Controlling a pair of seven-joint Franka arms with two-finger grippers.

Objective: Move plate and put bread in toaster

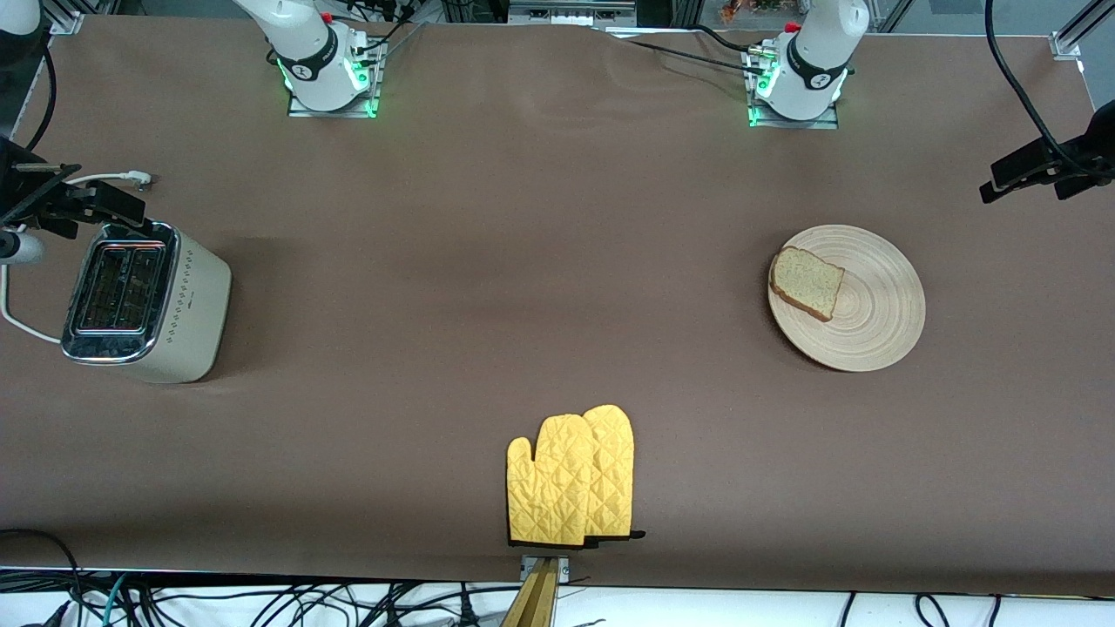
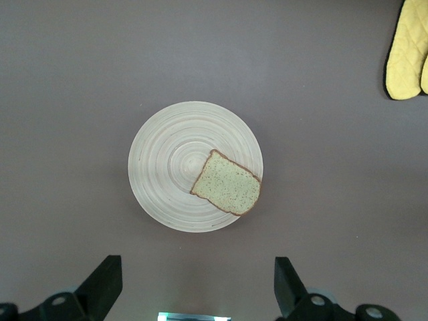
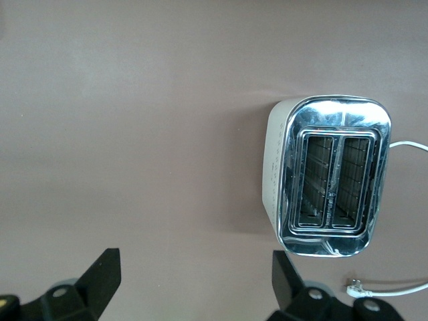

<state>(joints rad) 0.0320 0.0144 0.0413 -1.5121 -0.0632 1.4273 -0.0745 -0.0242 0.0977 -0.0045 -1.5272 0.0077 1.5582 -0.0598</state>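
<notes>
A pale wooden plate (image 1: 871,313) lies on the brown cloth toward the left arm's end of the table. One slice of bread (image 1: 807,282) rests on its rim side nearest the table's middle. The cream toaster (image 1: 144,300) stands toward the right arm's end, both slots empty. In the left wrist view the plate (image 2: 167,167) and bread (image 2: 227,182) lie well below my open, empty left gripper (image 2: 198,281). High above the cloth beside the toaster (image 3: 331,174), my right gripper (image 3: 197,281) is open and empty. Both hands show in the front view.
A pair of yellow oven mitts (image 1: 571,479) lies at the table edge nearest the front camera, also in the left wrist view (image 2: 408,50). The toaster's white cord and plug (image 3: 388,289) trail on the cloth. My black grippers (image 1: 1045,161) overhang both ends.
</notes>
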